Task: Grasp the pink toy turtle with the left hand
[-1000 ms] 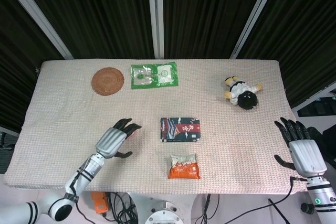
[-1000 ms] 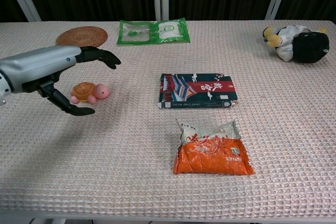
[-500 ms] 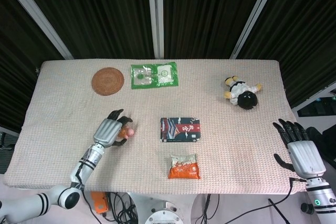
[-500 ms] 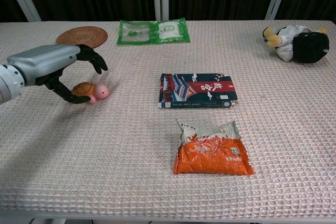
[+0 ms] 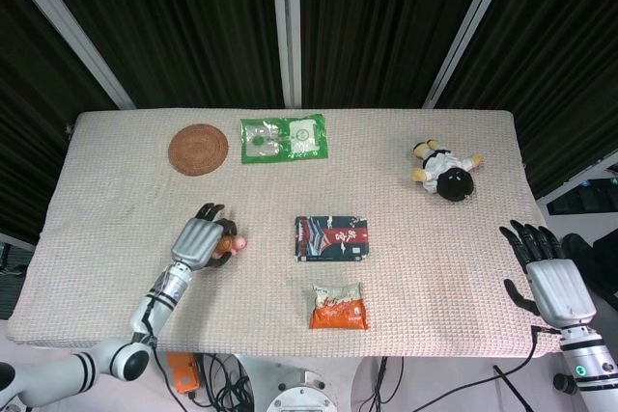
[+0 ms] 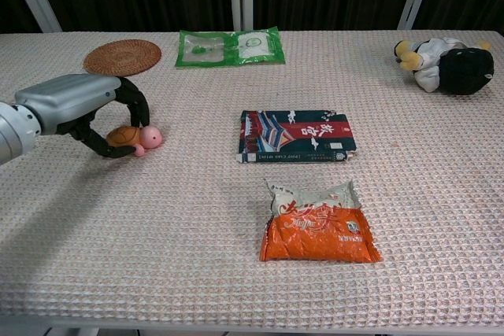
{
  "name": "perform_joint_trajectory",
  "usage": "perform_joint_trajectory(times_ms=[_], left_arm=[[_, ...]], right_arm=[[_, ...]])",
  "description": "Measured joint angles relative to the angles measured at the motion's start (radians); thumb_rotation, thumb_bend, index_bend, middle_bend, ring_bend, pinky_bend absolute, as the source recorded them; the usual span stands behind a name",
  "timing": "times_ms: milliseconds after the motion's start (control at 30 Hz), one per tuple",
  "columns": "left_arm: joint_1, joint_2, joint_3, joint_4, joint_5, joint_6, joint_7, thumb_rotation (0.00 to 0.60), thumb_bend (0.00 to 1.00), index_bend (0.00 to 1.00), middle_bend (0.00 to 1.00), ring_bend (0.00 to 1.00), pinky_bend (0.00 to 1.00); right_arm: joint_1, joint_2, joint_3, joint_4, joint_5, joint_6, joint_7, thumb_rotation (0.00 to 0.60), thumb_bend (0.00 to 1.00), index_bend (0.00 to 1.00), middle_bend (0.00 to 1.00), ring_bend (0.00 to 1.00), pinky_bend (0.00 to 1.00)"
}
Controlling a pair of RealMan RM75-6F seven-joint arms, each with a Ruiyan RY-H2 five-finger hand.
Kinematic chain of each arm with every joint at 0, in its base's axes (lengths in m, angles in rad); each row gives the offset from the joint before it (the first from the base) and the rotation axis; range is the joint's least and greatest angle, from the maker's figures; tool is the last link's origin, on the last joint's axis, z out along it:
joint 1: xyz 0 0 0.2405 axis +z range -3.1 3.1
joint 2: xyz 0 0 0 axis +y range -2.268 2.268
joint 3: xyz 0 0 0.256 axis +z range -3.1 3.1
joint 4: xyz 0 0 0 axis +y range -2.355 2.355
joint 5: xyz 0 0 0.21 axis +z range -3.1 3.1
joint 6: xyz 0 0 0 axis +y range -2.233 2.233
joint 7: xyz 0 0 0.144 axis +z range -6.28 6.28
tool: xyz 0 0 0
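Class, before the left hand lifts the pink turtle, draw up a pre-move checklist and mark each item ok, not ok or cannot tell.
1. Left hand is at the pink toy turtle: ok.
2. Fingers curl over the shell, thumb under its near side: ok.
3. Grip firm enough to lift: cannot tell.
4. Turtle's head pokes out free, not pinched: ok.
5. Woven coaster and dark packet lie apart from the turtle: ok.
6. Right hand open, away at the table edge: ok.

Pink toy turtle (image 6: 135,138): shell mostly covered by left hand (image 6: 83,108), head showing. Right hand (image 5: 548,277) out of chest view. Print on book (image 5: 331,237) too small to read.
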Motion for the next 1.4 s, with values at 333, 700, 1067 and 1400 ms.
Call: perform_joint_trajectory(times_ms=[333,700,1067,1400], left_arm=[[0.007,-0.069,0.012,0.101,0.078,0.115,-0.038,0.6,0.33,0.79,0.78,0.44,0.27],[0.001,-0.031,0.026,0.045,0.038,0.041,-0.017,0.6,0.22,0.25,0.34,0.13,0.15],[0.008,0.001,0.017,-0.013,-0.02,0.044,0.028,0.6,0.21,0.34,0.39,0.12,0.15],[0.009,-0.062,0.0,0.072,-0.036,0.082,0.05,0.6,0.33,0.67,0.69,0.38,0.22]], right_arm=[[-0.001,0.001,0.0,0.002,0.001,0.001,0.005,0.6,0.42,0.0,0.0,0.0,0.0],[0.0,0.002,0.001,0.004,0.001,0.002,0.01,0.6,0.37,0.0,0.0,0.0,0.0],[0.001,-0.002,0.001,0.012,0.006,-0.003,0.013,0.6,0.34,0.0,0.0,0.0,0.0],[0.005,-0.004,0.0,0.013,0.008,-0.013,0.019,0.6,0.34,0.0,0.0,0.0,0.0]])
